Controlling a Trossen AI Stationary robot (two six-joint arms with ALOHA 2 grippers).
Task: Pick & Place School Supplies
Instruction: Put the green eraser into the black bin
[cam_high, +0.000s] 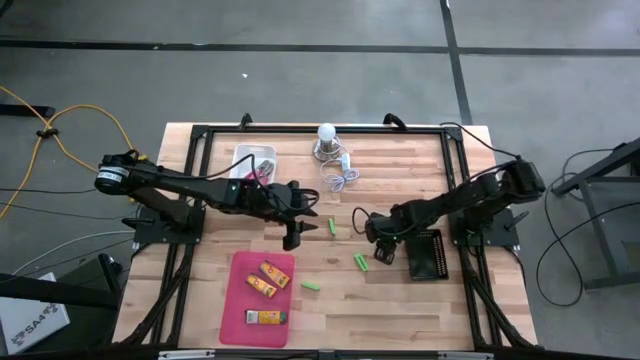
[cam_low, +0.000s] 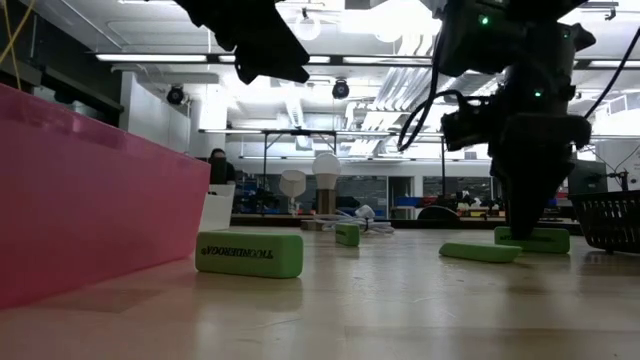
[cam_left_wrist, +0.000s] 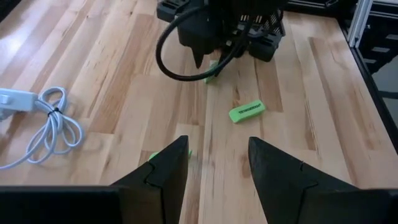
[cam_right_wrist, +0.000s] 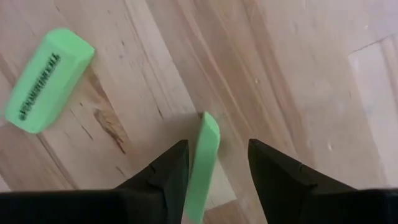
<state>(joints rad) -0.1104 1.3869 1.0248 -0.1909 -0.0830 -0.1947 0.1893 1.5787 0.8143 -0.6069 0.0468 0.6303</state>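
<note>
Right jaws: released, low over the bench, straddling one green eraser (cam_right_wrist: 205, 155) standing on its long edge, close against one finger, clear gap to the other. Just beside it, a second green eraser (cam_right_wrist: 46, 81) lying flat, printed face up. Left jaws: released as well, grasping nothing, held above bare bench near the middle, pointing toward the right arm; below one finger, a sliver of green (cam_left_wrist: 152, 155), mostly hidden. Four green erasers in all across the middle of the bench: in the low view, nearest one (cam_low: 250, 253) by the pink wall, a small far one (cam_low: 347, 234), a flat one (cam_low: 480, 252), and one (cam_low: 532, 239) under the right arm. From above, only three clearly apart (cam_high: 332, 227) (cam_high: 360, 261) (cam_high: 311, 285); fourth covered by the right arm. Pink tray (cam_high: 240, 330) at the bench's front, on the left arm's side, holding three orange-yellow oblong pieces (cam_high: 275, 273) (cam_high: 262, 288) (cam_high: 267, 318). Black mesh basket (cam_high: 425, 255) just beside the right arm's wrist, cut off at the edge in the low view. White tray (cam_high: 262, 152) at the back, partly under the left arm, with pink-handled tools (cam_high: 256, 176) inside; number and shape hard to make out. White bulb (cam_high: 326, 133) on its base at the back edge, coiled white cord (cam_high: 342, 176) beside it.
</note>
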